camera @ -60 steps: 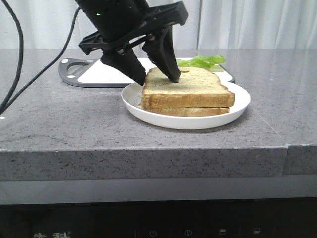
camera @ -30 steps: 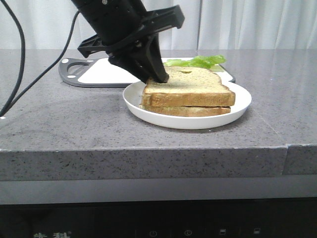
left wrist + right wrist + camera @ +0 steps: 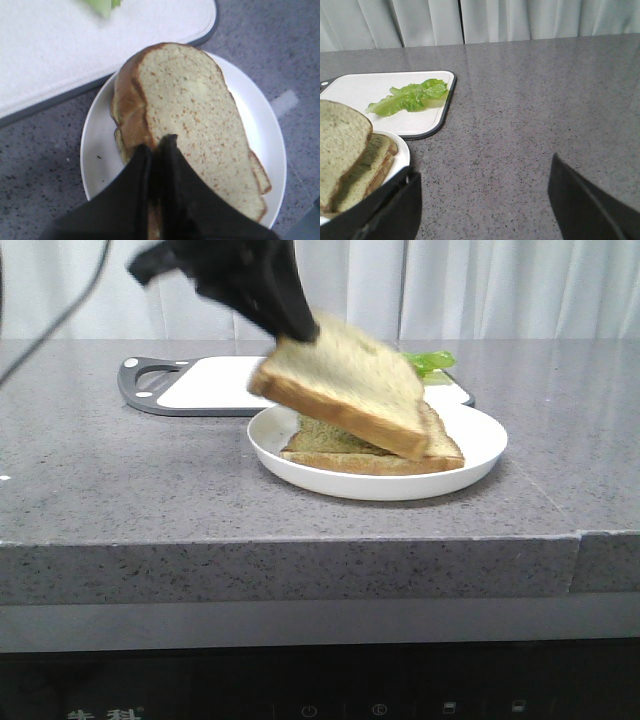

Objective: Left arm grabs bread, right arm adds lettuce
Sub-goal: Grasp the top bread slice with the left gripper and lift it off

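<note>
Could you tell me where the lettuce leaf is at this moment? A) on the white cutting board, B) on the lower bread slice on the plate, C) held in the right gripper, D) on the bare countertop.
A: the lettuce lies on the white cutting board, apart from the plate, while the right gripper is open and holds nothing.

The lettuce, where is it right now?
In the right wrist view the lettuce lies on the white cutting board, beyond the plate with the bread.
</note>
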Controlling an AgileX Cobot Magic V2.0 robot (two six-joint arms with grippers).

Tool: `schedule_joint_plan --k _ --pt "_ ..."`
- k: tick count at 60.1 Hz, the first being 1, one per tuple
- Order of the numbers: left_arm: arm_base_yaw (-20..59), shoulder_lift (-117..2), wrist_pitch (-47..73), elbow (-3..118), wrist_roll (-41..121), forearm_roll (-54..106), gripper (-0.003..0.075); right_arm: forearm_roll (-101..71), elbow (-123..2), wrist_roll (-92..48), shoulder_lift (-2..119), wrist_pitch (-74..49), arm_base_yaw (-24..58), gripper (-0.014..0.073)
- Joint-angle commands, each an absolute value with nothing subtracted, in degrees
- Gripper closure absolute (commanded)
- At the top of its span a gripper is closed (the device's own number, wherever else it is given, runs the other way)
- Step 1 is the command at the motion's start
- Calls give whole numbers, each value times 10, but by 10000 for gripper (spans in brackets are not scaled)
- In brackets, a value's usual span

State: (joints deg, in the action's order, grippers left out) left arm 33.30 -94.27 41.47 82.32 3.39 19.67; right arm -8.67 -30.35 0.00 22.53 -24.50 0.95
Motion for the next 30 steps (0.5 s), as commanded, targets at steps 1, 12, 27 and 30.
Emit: schedule_joint_plan --k 1,12,27,30 --pt "332 -879 361 839 33 178 741 -86 -323 -6 233 -206 8 47" --pt "332 -796 292 808 27 91 741 -86 -324 -14 239 -206 8 47" --pt "332 -650 192 671 -56 -62 741 -86 -379 -40 373 -200 8 47" --pt "332 -620 183 642 -77 -88 741 -86 -399 -45 414 -194 8 47"
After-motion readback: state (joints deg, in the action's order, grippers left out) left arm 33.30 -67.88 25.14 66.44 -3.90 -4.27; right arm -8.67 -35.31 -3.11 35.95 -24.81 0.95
